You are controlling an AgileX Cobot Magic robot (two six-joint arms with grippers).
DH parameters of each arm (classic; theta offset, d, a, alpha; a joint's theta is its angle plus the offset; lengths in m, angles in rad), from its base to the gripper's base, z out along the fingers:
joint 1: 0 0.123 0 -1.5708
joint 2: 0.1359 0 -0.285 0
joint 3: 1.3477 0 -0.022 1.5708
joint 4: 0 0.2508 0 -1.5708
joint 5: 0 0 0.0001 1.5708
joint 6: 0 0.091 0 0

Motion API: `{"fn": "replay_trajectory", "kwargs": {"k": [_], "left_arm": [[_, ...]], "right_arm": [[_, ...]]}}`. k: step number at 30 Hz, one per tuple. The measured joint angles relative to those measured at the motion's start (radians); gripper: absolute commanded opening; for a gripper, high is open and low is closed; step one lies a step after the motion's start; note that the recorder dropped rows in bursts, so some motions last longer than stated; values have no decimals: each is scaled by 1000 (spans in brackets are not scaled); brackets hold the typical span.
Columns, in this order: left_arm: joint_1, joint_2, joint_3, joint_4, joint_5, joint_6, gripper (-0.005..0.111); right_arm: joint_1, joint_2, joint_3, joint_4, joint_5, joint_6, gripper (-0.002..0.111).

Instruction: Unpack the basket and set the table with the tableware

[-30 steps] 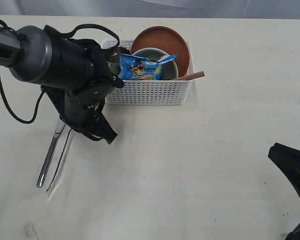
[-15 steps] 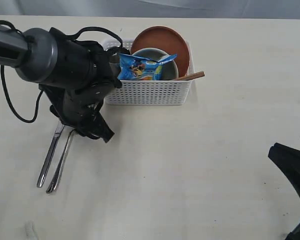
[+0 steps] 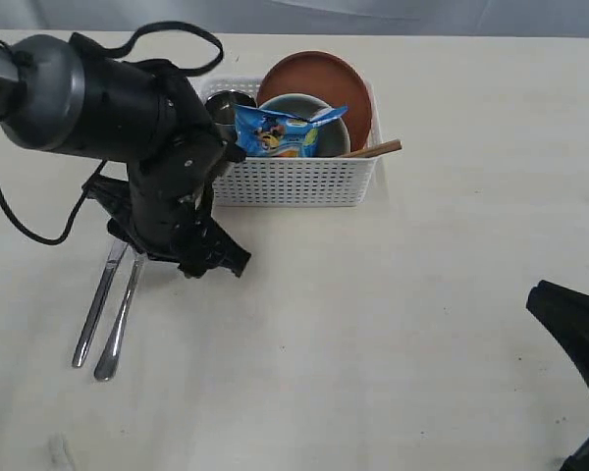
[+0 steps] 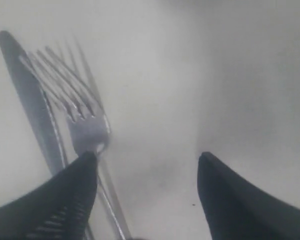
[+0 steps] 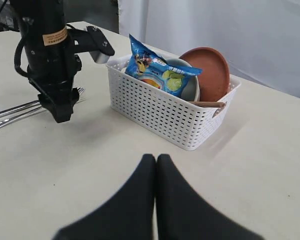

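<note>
The white basket (image 3: 294, 183) stands at the back of the table (image 3: 402, 324). It holds the reddish-brown plate (image 3: 319, 80), the cream bowl (image 3: 296, 103), the steel cup (image 3: 230, 102) and a brown wooden end (image 3: 381, 149) that pokes over the rim; whether that end is spoon or chopsticks I cannot tell. The steel knife (image 3: 94, 310) and fork (image 3: 119, 327) lie side by side on the table, left of the basket. My left gripper (image 3: 216, 261) hovers open just right of them, holding nothing; the fork (image 4: 85, 131) lies by one finger. My right gripper (image 5: 156, 159) is shut and empty near the front right.
A blue crisp bag (image 3: 283, 132) lies on top of the bowl in the basket. The bulky left arm (image 3: 128, 118) stands against the basket's left end. Bare tabletop stretches across the middle and right.
The fork now lies flat beside the knife. My left gripper has let go of it and barely moved, still close to the cutlery. The right arm has not moved.
</note>
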Motion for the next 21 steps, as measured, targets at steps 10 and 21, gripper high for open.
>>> {"fn": "replay_trajectory", "kwargs": {"k": [10, 21], "left_arm": [[185, -42, 12, -233, -40, 134, 57], [274, -49, 144, -522, -138, 335, 54]], "right_arm": [[0, 0, 0, 0, 0, 0, 0], [0, 0, 0, 0, 0, 0, 0]]}}
